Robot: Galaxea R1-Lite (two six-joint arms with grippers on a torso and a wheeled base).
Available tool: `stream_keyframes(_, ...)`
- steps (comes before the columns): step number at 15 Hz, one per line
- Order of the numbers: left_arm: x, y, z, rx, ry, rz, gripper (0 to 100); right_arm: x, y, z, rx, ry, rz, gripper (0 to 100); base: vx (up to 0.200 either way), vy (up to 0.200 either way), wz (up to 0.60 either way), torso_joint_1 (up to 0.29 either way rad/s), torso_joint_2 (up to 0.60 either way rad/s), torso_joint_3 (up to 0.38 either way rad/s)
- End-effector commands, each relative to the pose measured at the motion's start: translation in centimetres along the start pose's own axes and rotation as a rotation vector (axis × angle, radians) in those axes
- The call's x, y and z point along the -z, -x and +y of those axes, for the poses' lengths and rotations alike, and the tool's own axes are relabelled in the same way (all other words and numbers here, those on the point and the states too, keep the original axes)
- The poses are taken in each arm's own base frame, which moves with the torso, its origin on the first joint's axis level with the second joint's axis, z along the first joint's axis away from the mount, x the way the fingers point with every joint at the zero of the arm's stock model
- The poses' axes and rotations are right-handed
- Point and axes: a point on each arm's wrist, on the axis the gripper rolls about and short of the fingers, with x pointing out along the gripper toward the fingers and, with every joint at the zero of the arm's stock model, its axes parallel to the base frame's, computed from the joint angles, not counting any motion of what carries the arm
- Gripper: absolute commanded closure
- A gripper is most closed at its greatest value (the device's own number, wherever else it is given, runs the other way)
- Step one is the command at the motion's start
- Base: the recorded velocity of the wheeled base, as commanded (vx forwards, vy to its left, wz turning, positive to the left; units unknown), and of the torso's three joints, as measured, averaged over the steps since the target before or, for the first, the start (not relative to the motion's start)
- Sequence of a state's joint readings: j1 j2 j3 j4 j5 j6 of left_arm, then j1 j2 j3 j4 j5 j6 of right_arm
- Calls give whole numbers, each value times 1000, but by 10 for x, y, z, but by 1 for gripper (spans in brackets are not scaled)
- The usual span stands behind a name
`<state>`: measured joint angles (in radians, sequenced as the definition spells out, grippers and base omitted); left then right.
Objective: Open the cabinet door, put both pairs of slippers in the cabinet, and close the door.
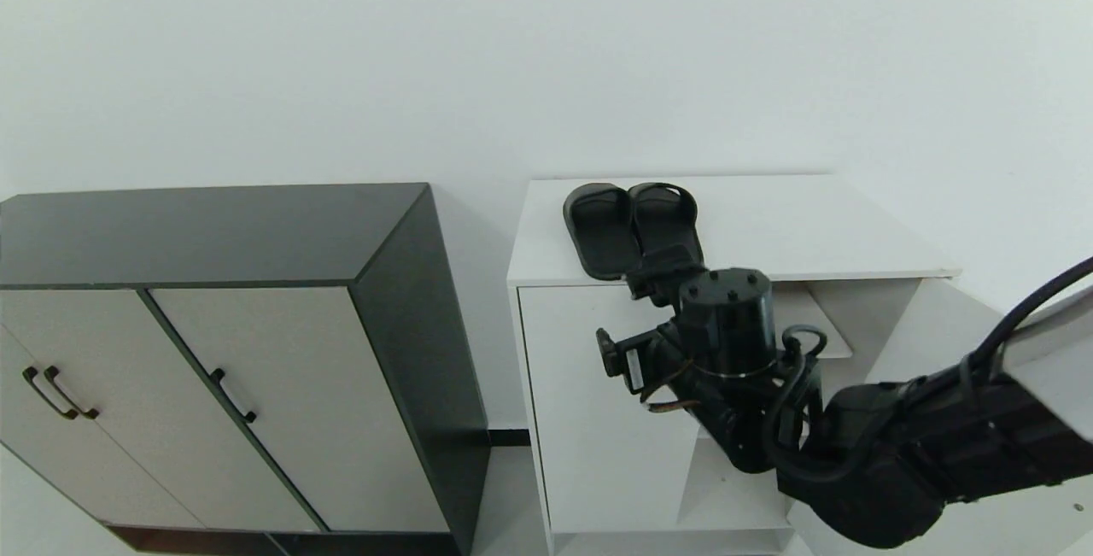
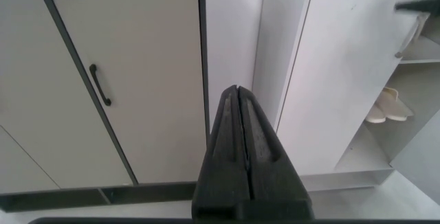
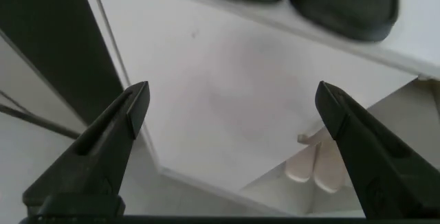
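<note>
While your right arm hangs in front of the white cabinet, your right gripper stands spread wide. Its two black wedge-shaped fingers are well apart with nothing between them, just near of the cabinet's top front edge and close below the black slippers. That pair is moulded and matte, with rounded toes and broad bands across the upper. The two lie side by side on the left part of the cabinet's smooth, flat white top, heels at the near edge and toes toward the wall. The cabinet's left front is a plain flat white panel. Its right side stands open, showing a thin white shelf up high. Lower down in that open side, the pale slippers rest side by side on a lower shelf board, cream-coloured and soft-edged, well below the black pair. Your left gripper is pressed together, its two dark fingers meeting along a straight seam and tapering to a narrow tip, with nothing pinched between them. It sits on the near side of both cabinets, facing the strip of white wall between them. To the left of the white cabinet, and apart from it, stands the dark cabinet, a boxy unit with a smooth black top and side, flat beige doors set in dark frames, and slim dark bar handles. All of its doors are closed.
</note>
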<state>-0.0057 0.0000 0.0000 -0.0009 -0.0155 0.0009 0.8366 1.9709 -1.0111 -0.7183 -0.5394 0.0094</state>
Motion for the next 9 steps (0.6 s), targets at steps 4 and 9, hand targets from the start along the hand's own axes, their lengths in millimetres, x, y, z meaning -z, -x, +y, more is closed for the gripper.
stream_keyframes(4, 0, 0, 0, 0, -1, 1, 100, -64, 5, 6, 139, -203, -18, 0, 0, 0, 0, 0, 0, 0)
stream_keyframes(9, 0, 0, 0, 2, -2, 1, 100, -59, 1, 1, 160, -195, -4, 0, 0, 0, 0, 0, 0, 0)
